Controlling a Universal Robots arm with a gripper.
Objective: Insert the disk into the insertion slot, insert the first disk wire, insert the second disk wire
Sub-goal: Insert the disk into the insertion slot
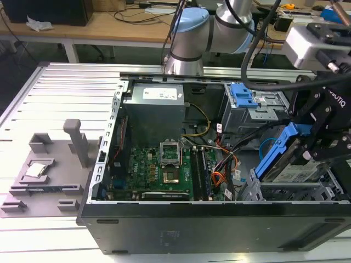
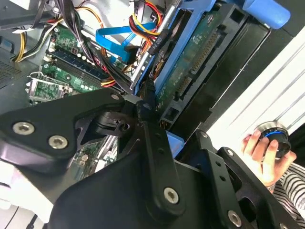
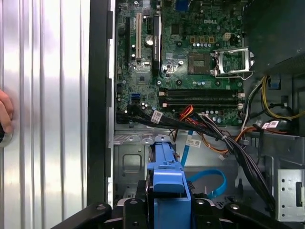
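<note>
Ribbed bench (image 1: 60, 104) | one open case (image 1: 192, 233) | one disk (image 1: 293, 174), tilted at insertion slot (image 1: 296, 193) | tool (image 1: 312, 153) clamps disk

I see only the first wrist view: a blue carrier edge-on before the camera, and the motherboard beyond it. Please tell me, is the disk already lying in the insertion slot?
Observer: Not yet. In the exterior view the disk hangs tilted in the claw, one end raised above the insertion slot.
Operator: What does the hand at my picture's edge hold?
Observer: In the second wrist view the hand grips a round black knob with a blue ring.
Operator: Does anything lie beside the computer case?
Observer: In the exterior view a grey fixture lies at the case's side on the exterior view's left, carrying a silvery square part.
</note>
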